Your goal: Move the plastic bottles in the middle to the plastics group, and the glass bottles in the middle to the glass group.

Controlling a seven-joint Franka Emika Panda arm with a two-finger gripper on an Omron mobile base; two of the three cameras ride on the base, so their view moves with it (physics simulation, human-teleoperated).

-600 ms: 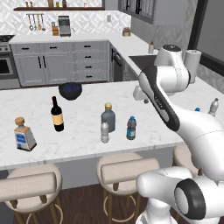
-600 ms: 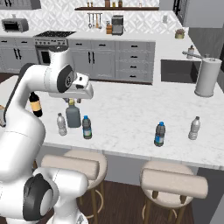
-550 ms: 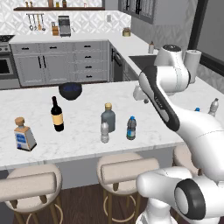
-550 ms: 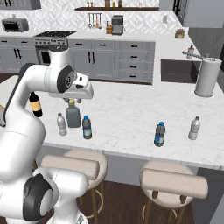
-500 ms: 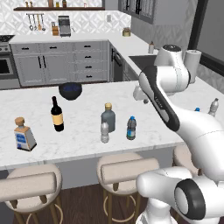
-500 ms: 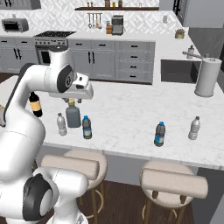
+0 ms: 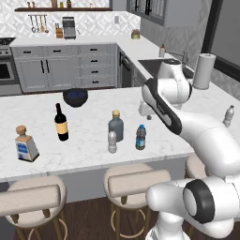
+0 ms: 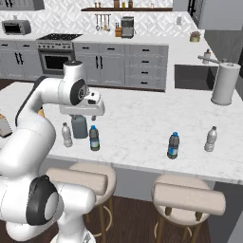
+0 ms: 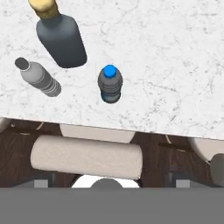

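Left base view: standing mid-counter (image 7: 93,140) in a tight trio, one squat grey-blue bottle (image 7: 116,126) with tan stopper, one pale water bottle (image 7: 112,141) just in front of it to the left, one dark blue-capped water bottle (image 7: 140,137) to its right. Waiting far left, the glass group: one wine bottle (image 7: 60,123) and one square corked bottle (image 7: 25,144). One small bottle (image 7: 228,116) showing at the far right beyond the arm. Right base view: counting two bottles in the plastics group, one dark (image 8: 173,145), one pale (image 8: 210,139), well apart from the middle trio. Gripper (image 8: 81,110) hovering above the blue-capped bottle, carrying nothing; whether its jaws are parted, cannot tell from these pictures. Hand view: looking straight down on the blue-capped bottle (image 9: 110,83), nearly centred, with the pale bottle (image 9: 38,78) and the squat one (image 9: 60,37) off to one side. Judging the step: lining up for a first pick, none of the three sorted yet. Next move calling for a descent over the blue cap, closing around its body, clear of both neighbours.
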